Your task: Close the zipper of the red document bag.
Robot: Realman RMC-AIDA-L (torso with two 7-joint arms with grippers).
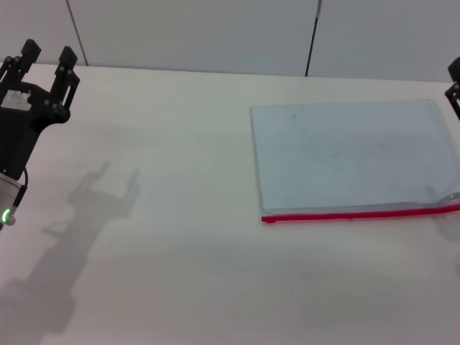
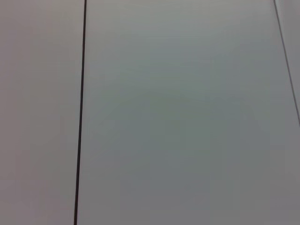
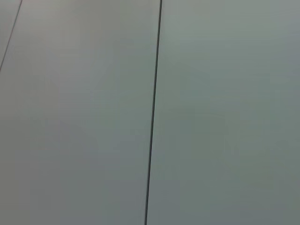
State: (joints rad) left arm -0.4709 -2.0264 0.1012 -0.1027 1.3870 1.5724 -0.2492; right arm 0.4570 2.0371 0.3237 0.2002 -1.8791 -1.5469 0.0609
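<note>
The red document bag (image 1: pixel 352 154) lies flat on the right half of the white table (image 1: pixel 180 215); it is a pale grey-blue translucent pouch. Its zipper (image 1: pixel 359 214) is a bright red strip along the long edge nearest me. Near the right end the pouch's top layer bulges up a little above the strip; I cannot make out the slider. My left gripper (image 1: pixel 49 52) hangs open at the far left, fingers pointing away from me, far from the bag. Only a dark sliver of my right gripper (image 1: pixel 454 86) shows at the right border, beside the bag's far right corner.
Grey wall panels with a dark seam (image 1: pixel 312 36) stand behind the table's far edge. Both wrist views show only such panels, each with a dark seam (image 2: pixel 80 112) (image 3: pixel 153 112). The left arm's shadow (image 1: pixel 93 208) falls on the table's left half.
</note>
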